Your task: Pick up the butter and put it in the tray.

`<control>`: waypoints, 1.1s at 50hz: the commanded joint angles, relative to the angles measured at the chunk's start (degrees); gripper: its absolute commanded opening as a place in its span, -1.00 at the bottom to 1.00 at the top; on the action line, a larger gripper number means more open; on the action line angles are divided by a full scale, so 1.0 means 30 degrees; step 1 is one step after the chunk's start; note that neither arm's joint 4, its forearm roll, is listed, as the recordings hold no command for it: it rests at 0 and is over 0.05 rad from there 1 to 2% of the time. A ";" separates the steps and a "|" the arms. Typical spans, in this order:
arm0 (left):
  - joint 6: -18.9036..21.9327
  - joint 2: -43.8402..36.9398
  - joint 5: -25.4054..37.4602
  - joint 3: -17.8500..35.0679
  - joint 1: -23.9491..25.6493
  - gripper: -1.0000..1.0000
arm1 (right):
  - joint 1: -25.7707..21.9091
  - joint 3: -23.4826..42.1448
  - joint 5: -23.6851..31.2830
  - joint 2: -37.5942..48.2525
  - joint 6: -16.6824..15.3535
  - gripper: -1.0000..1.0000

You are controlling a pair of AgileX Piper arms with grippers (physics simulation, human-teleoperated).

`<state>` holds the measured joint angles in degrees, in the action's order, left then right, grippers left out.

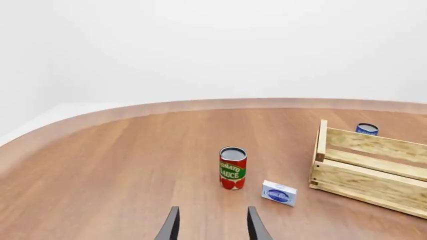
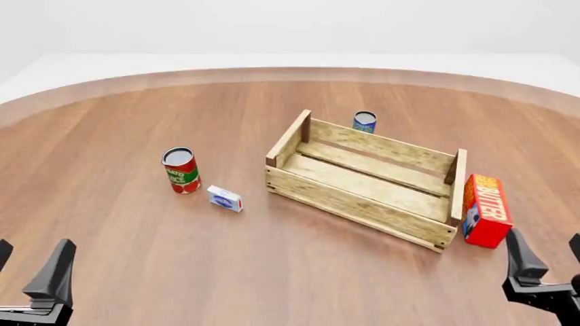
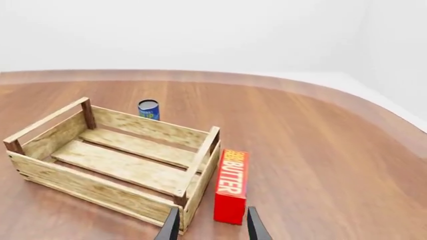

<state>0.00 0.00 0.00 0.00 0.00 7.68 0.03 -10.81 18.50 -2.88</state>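
Note:
The butter [image 2: 485, 209], a red and orange carton with white lettering, lies on the table just outside the right end of the tray [image 2: 363, 193]; the right wrist view shows the butter [image 3: 231, 185] beside the tray [image 3: 100, 187]. Nothing lies inside the light-wood slatted crate. My right gripper [image 2: 549, 255] hovers open at the near right, just short of the carton, its fingertips [image 3: 171, 229] apart. At the near left, far from the tray, my left gripper [image 2: 32, 261] is open and holds nothing, with its fingers [image 1: 172, 226] spread.
A red-and-green tomato sauce can [image 2: 181, 170] stands left of the tray, with a small white-and-blue box [image 2: 225, 198] beside it. A blue can [image 2: 365, 122] stands behind the tray's far side. The round wooden table's edge [image 2: 290, 71] curves along the back.

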 commanded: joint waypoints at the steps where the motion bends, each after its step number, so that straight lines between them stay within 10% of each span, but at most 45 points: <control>1: 0.0000 0.0000 0.0000 0.0000 0.0000 1.00 | 0.0530 -0.0004 -0.0840 0.1238 -0.0186 1.00; 21: 0.0000 0.0000 0.0000 0.0000 0.0000 1.00 | 0.1172 -0.0009 -0.3114 0.4247 -0.0198 1.00; 55: 0.0000 0.0000 0.0000 0.0000 0.0000 1.00 | 0.1428 -0.0009 -1.2813 1.4777 -0.0469 1.00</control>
<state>0.00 0.00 0.00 0.00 0.00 11.99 0.01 -42.19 54.85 -4.01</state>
